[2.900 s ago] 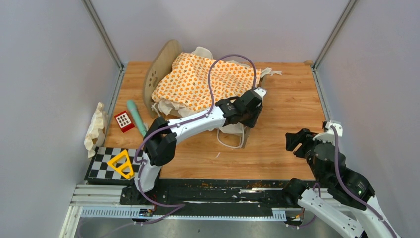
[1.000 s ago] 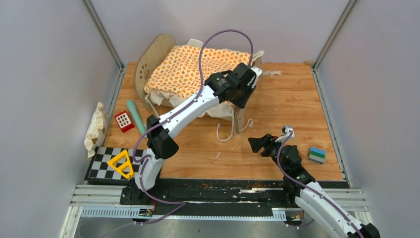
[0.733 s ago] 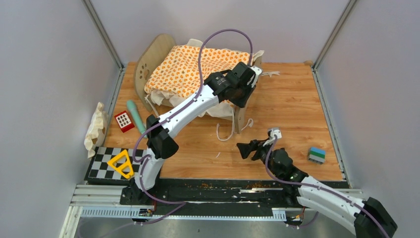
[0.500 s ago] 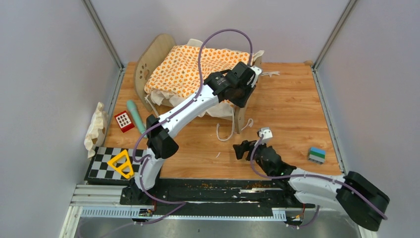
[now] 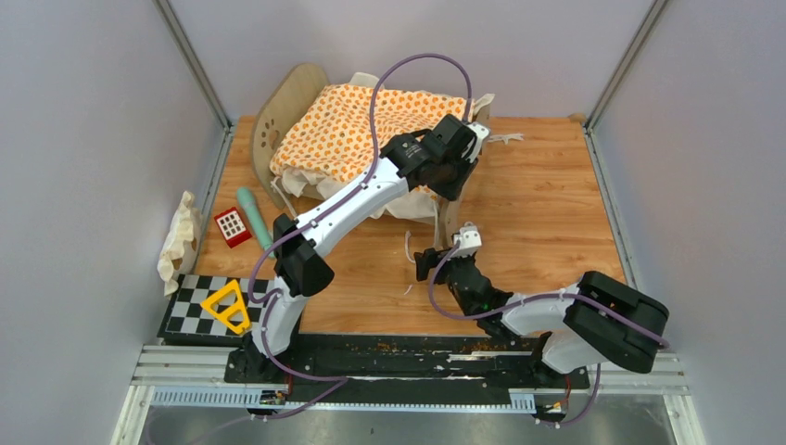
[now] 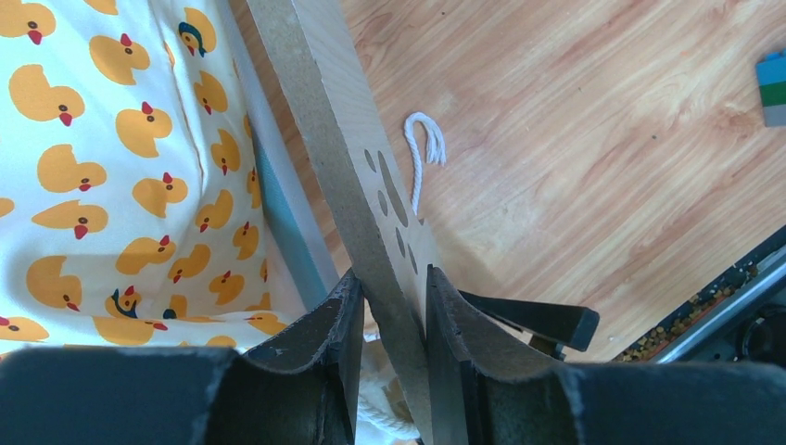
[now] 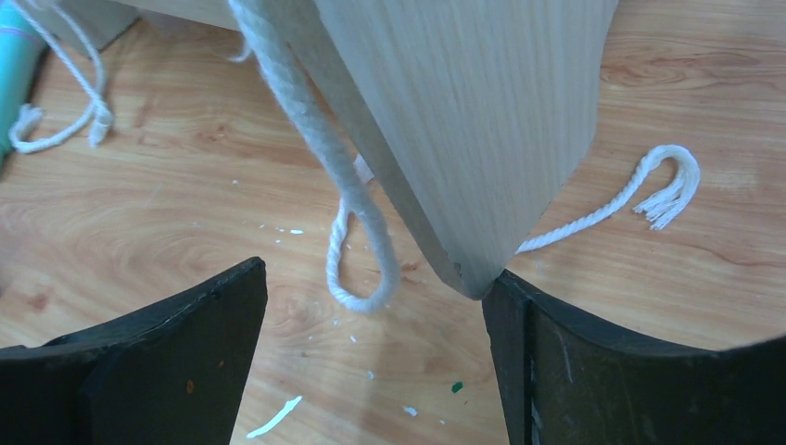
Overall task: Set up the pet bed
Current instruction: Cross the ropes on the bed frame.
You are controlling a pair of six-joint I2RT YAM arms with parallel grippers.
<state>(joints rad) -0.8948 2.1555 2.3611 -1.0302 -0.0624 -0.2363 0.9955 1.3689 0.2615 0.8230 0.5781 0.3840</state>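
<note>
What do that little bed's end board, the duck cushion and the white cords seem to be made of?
The end board looks like pale unpainted wood, perhaps plywood: it shows fine grain and a matte surface. The cushion looks like soft cotton-type cloth printed with yellow ducks. The cord looks like twisted white cotton rope, and one cord's end is frayed.

Pet bed (image 5: 278,134) base hidden under cushion (image 5: 334,130); block (image 6: 773,88) cut off @ frame edge.
</note>
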